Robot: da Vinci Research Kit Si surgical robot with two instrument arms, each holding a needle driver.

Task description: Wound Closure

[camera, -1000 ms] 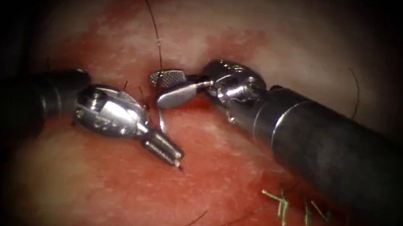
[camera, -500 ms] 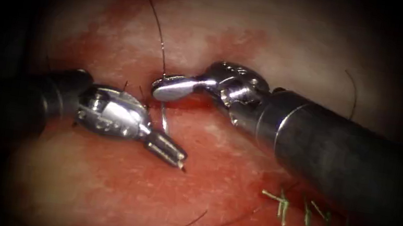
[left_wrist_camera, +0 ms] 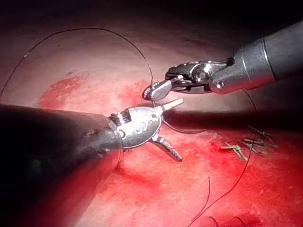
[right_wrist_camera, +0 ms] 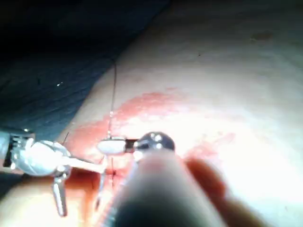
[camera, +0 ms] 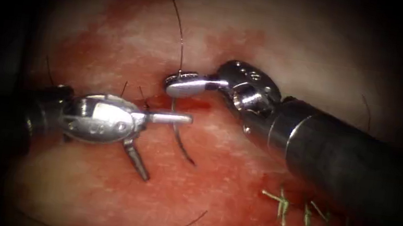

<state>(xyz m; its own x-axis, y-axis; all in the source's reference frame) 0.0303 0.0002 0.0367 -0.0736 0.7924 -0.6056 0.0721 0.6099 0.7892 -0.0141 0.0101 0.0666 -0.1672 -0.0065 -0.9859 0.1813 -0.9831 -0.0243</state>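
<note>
Your right tool (camera: 180, 85) is clenched on the needle (camera: 181, 144) near its thread (camera: 176, 12) end, the curve hanging free above the tissue (camera: 95, 193), while your left tool (camera: 155, 143) gapes wide, grasping nothing.

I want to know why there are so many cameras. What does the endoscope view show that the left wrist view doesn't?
Endoscope view: the needle seen from above, curving down from the right tool, whose shut jaws hold it near its thread end. It seems clear of the tissue.
Left wrist view: the thread sweeping in a wide arc over the tissue.
Both: the left tool, jaws open and holding nothing, and the green cut ends.
</note>
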